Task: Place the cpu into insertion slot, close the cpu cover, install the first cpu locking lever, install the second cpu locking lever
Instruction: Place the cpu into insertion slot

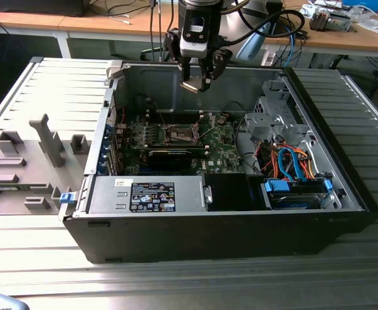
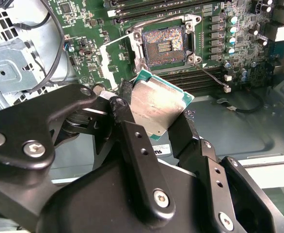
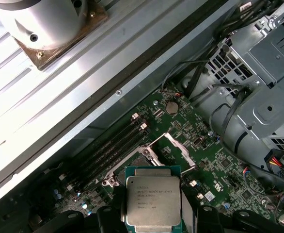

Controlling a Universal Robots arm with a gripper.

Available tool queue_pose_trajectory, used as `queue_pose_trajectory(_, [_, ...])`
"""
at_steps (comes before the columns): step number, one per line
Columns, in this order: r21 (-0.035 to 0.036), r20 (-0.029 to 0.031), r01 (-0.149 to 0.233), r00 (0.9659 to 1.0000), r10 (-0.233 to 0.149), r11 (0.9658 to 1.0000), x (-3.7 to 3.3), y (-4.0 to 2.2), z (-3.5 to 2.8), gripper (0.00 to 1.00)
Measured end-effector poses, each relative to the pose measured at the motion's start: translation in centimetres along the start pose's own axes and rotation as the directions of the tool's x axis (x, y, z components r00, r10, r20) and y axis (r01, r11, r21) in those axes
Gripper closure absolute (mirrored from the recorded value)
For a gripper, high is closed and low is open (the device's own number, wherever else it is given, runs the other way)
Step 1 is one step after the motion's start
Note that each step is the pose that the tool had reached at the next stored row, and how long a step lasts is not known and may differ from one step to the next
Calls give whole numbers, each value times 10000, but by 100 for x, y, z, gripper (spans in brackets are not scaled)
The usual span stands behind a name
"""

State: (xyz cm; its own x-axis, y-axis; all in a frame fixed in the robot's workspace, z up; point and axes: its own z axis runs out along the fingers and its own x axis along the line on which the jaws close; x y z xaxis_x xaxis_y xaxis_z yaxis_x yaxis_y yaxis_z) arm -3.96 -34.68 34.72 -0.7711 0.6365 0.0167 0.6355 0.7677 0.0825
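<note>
My gripper hangs above the open computer case, shut on the cpu by its edges. In both wrist views the cpu is a silvery square chip with a green border, clamped between the black fingers. It is held in the air, well above the green motherboard. The insertion slot lies open, with its brownish contact field exposed. The cpu cover is swung up beside the slot. A thin wire locking lever arcs along the slot's edge.
A long black card lies next to the slot. A silver drive cage and blue and orange cables fill the case toward the exterior view's right. A labelled power supply sits at the front. A grey fixture tray lies outside.
</note>
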Motion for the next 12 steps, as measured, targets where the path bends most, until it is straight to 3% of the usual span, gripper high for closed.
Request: queue_pose_trajectory(12, [-1, 9, -107, 9999, 107, 9999, 0, 0, 0, 45])
